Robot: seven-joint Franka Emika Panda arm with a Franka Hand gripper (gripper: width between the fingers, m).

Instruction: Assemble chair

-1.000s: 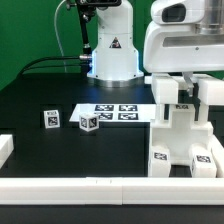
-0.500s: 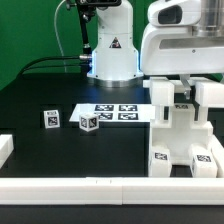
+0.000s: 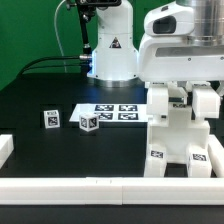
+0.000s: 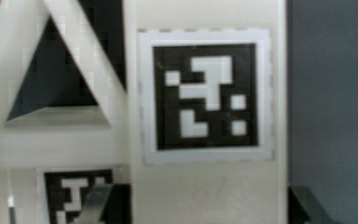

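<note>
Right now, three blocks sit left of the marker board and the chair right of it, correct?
No, two blocks, not three, sit at the exterior view's left of the marker board, the chair at its right; the exterior view shows it.

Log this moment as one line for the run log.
step: assemble chair | tool: closed on partly built chair at its top | loose: two tagged blocks near marker board
</note>
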